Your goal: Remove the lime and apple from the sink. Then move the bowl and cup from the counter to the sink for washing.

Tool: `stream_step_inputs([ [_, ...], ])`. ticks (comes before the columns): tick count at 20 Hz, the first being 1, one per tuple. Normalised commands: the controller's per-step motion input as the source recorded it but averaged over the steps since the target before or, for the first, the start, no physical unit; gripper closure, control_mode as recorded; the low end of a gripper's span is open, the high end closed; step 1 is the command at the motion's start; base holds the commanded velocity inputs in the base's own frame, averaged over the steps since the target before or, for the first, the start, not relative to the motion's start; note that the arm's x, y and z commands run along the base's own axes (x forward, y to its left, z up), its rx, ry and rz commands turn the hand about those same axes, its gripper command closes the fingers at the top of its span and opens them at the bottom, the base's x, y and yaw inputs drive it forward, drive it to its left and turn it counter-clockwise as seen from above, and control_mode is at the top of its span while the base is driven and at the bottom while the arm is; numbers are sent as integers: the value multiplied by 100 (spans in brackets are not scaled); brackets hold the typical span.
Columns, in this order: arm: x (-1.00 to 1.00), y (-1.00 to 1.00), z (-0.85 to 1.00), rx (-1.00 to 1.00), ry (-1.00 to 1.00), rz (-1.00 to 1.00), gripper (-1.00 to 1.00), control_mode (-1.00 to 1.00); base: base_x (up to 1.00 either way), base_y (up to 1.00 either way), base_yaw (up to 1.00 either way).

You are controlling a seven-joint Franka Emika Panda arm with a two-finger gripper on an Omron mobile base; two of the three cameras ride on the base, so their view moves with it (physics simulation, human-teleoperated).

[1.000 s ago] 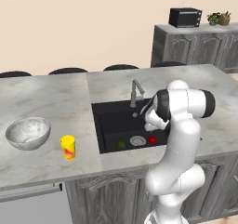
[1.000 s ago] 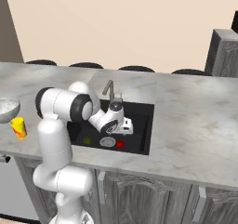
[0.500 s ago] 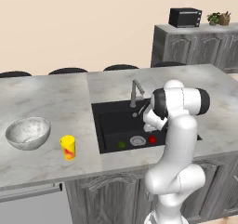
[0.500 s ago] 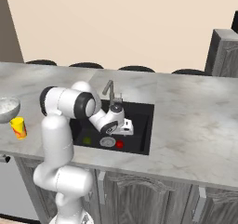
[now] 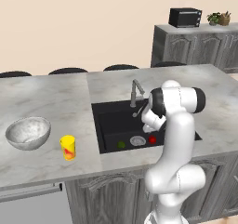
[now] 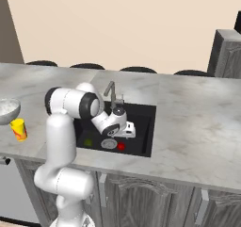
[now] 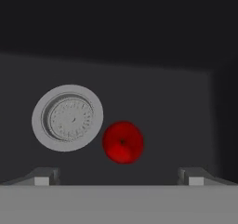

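While the wide grey-white marbled bowl (image 5: pixel 28 133) and the small yellow cup (image 5: pixel 68 147) with a red-orange mark wait on the marble counter (image 5: pixel 56 97) at the far left, the work goes on further right, in the black rectangular sink (image 5: pixel 113 121). The small dark-green lime (image 5: pixel 121 144) lies on the basin floor left of the round silver drain (image 5: pixel 137 141), and the glossy red apple (image 5: pixel 152 139) lies just right of it. Over the last second the white arm's wrist has swung slightly and eased lower above the drain; nothing else has shifted, so no step of the task is finished yet. The gripper (image 7: pixel 118 175) hangs over the apple with its jaws spread as wide as they go and nothing between them; in the hand view the fruit sits between the two tips, which suggests the apple is the first target. No brand or readable writing shows; the cup's mark is only a blotch.
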Motion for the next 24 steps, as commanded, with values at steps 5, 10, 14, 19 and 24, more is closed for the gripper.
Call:
stream_step_inputs([
  [5, 10, 0, -18, 0, 0, 0, -100, -100, 0, 0, 0],
  [10, 6, -3, -20, 0, 0, -1, -100, -100, 0, 0, 0],
  [14, 3, -1, -22, 0, 0, -1, -100, -100, 0, 0, 0],
  [19, 4, -2, -22, 0, 0, -1, -100, -100, 0, 0, 0],
  [24, 6, 0, -23, 0, 0, 0, -100, -100, 0, 0, 0],
])
